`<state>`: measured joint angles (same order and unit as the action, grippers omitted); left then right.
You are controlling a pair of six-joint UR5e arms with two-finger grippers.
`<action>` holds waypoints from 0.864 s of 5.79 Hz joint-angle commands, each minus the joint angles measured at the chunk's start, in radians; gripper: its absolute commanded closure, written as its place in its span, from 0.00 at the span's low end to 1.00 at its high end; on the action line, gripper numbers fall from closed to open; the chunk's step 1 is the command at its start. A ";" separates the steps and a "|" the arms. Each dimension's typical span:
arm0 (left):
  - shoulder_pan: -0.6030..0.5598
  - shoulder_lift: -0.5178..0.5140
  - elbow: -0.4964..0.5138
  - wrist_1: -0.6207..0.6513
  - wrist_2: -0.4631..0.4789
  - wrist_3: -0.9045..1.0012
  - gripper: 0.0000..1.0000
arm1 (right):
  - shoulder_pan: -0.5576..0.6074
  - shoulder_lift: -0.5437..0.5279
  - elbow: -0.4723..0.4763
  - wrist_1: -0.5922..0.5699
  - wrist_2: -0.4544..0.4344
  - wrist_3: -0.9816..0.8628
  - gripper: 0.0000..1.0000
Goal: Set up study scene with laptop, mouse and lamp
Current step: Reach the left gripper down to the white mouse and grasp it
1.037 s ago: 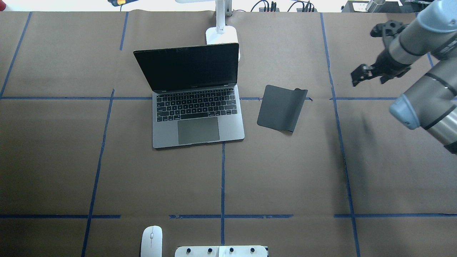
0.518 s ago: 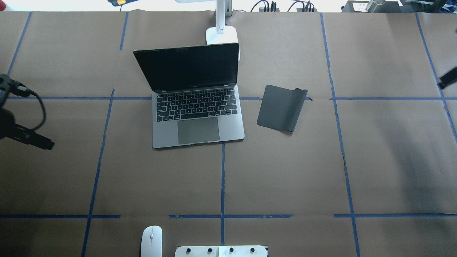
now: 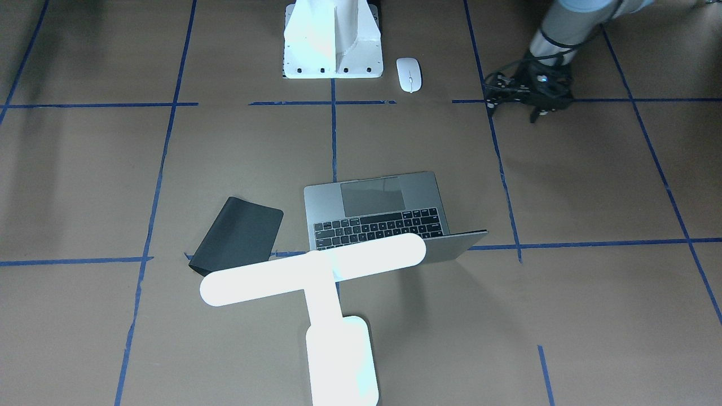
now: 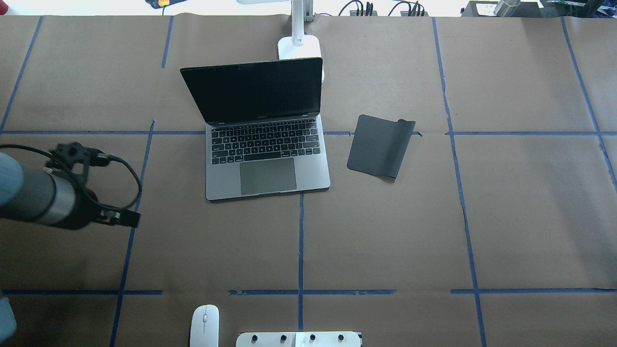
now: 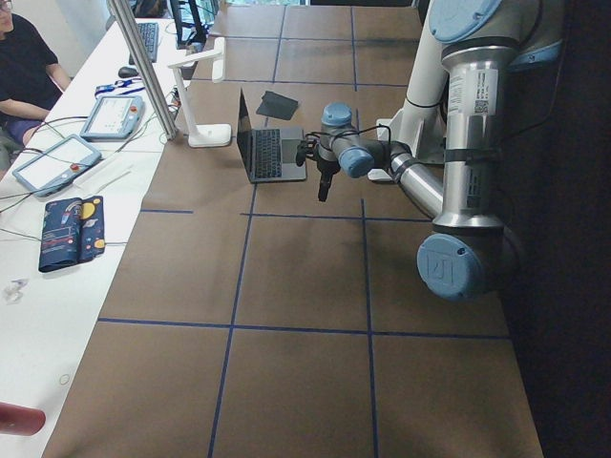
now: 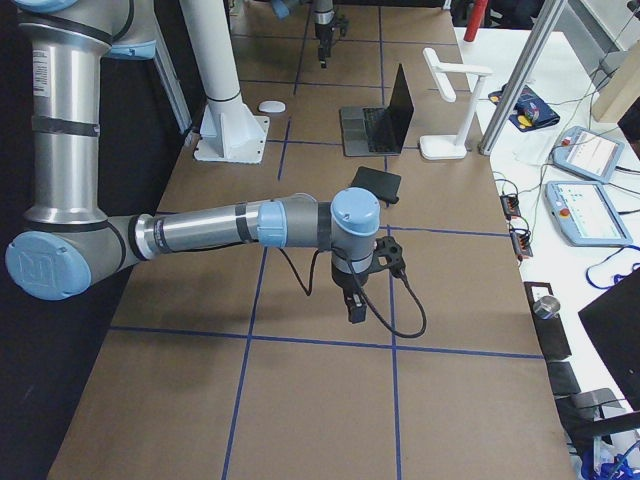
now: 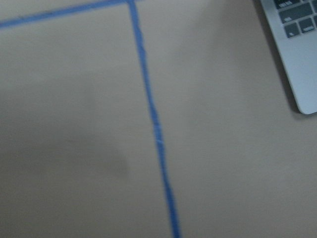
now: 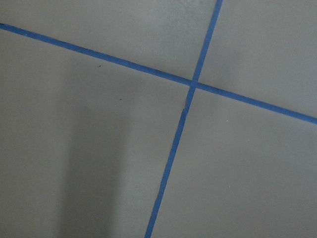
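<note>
The grey laptop point(image 4: 267, 164) stands open in the middle of the table, also in the front view point(image 3: 383, 208); its corner shows in the left wrist view point(image 7: 297, 59). The white lamp point(image 3: 313, 268) stands behind its screen, base showing from overhead point(image 4: 299, 46). The white mouse point(image 4: 204, 325) lies at the near edge beside the pedestal, also in the front view point(image 3: 409, 73). My left gripper point(image 4: 132, 220) hangs over bare paper left of the laptop, is open and empty. My right gripper point(image 6: 353, 310) shows only in the exterior right view, above the paper; it is empty, but I cannot tell whether it is open or shut.
A black mouse pad point(image 4: 378, 144) lies right of the laptop, one corner curled up. The white bolted pedestal point(image 3: 333, 39) stands at the robot's side of the table. Blue tape lines cross the brown paper. Tablets and cables lie on the side bench point(image 6: 590, 160).
The right arm has withdrawn out of the overhead view on the right. The left arm has come in from the left edge and moved toward the laptop's side.
</note>
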<state>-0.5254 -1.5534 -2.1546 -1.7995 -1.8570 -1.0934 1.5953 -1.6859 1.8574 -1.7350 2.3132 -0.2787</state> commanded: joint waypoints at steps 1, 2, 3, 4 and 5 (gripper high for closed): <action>0.231 -0.034 -0.011 0.002 0.181 -0.281 0.00 | 0.031 -0.038 0.000 -0.006 0.012 -0.005 0.00; 0.358 -0.059 -0.011 0.009 0.268 -0.402 0.00 | 0.031 -0.043 0.003 -0.005 0.012 -0.005 0.00; 0.463 -0.086 -0.011 0.040 0.348 -0.486 0.00 | 0.031 -0.052 0.008 -0.002 0.011 -0.005 0.00; 0.478 -0.181 -0.013 0.143 0.351 -0.496 0.00 | 0.031 -0.052 0.008 0.002 0.009 -0.007 0.00; 0.498 -0.220 -0.011 0.196 0.351 -0.497 0.00 | 0.034 -0.052 0.011 0.002 0.009 -0.005 0.00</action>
<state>-0.0536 -1.7226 -2.1667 -1.6651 -1.5135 -1.5798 1.6273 -1.7372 1.8659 -1.7344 2.3229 -0.2846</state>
